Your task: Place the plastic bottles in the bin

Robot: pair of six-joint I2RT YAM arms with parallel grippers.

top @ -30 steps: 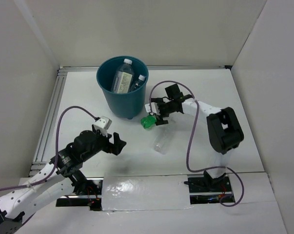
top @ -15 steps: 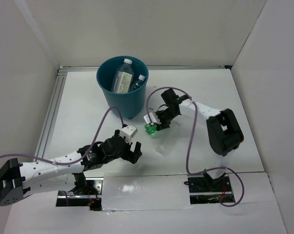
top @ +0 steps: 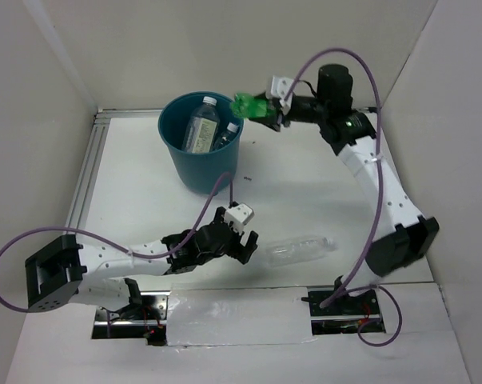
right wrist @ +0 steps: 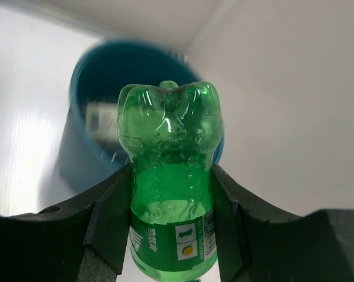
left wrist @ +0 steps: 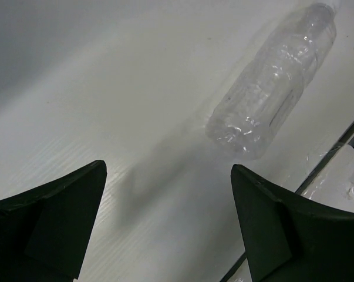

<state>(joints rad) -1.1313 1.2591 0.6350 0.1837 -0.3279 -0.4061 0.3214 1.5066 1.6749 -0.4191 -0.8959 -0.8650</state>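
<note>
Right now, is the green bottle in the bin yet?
Not yet. The right gripper holds the green bottle in the air near the bin rim.

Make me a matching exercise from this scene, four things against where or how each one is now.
Things: 1 green bottle; 2 unlabelled clear bottle; 3 labelled bottle; 4 left hand.
States: A lying on the table; B in the bin; C open and empty; D gripped by the right hand.
Pairs: 1-D, 2-A, 3-B, 4-C.
</note>
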